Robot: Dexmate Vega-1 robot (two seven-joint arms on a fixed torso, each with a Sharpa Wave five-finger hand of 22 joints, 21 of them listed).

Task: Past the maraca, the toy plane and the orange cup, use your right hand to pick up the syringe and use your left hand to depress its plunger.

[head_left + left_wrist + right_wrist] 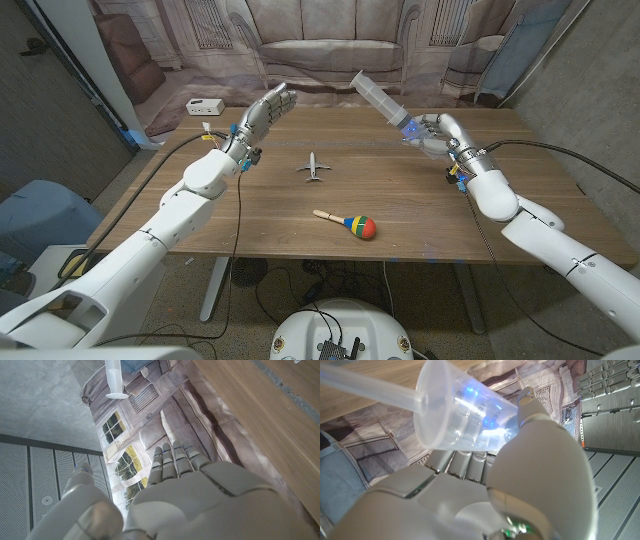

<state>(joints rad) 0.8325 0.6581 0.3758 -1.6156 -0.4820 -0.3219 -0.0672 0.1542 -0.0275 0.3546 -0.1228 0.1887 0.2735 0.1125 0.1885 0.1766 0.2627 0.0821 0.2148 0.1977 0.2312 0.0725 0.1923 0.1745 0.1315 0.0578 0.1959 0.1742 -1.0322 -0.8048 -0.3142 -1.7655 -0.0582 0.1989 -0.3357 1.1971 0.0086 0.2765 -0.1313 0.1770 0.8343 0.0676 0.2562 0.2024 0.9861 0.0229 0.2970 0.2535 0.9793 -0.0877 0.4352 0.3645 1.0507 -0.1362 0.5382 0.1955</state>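
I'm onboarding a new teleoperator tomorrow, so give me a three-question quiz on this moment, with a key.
1. True or false: the right hand holds the syringe up off the table.
2. Which object lies nearest the table's front edge? A) toy plane B) maraca C) white box
3. Fill in: the left hand is raised with its fingers together, holding ____.

Key: 1. True; the syringe slants up and away from the hand. 2. B. 3. Nothing.
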